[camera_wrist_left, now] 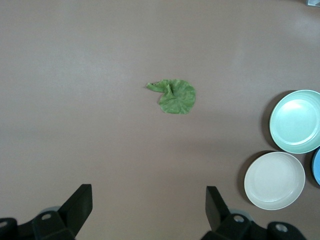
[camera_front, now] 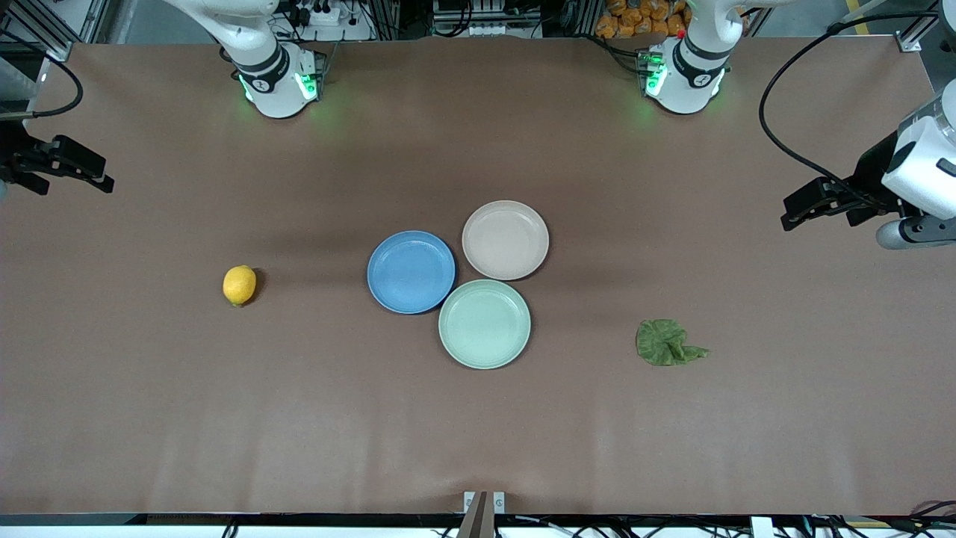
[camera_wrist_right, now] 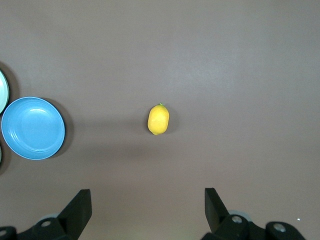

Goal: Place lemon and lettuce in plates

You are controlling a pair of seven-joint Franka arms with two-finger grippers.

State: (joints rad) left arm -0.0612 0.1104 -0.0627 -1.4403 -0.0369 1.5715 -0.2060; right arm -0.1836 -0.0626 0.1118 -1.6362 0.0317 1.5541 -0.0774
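Note:
The yellow lemon (camera_front: 239, 285) lies on the brown table toward the right arm's end; it also shows in the right wrist view (camera_wrist_right: 158, 119). The dark green lettuce (camera_front: 665, 343) lies toward the left arm's end and shows in the left wrist view (camera_wrist_left: 175, 96). The blue plate (camera_front: 411, 271) and the beige-pink plate (camera_front: 505, 240) sit side by side mid-table, both empty. My right gripper (camera_front: 101, 175) is open and empty, up over the table's edge at the right arm's end, apart from the lemon. My left gripper (camera_front: 793, 211) is open and empty, up over the left arm's end, apart from the lettuce.
An empty pale mint-green plate (camera_front: 484, 323) touches the two other plates, nearer to the front camera. The table (camera_front: 299, 418) is bare brown all round. Black cables (camera_front: 777, 142) hang by the left arm.

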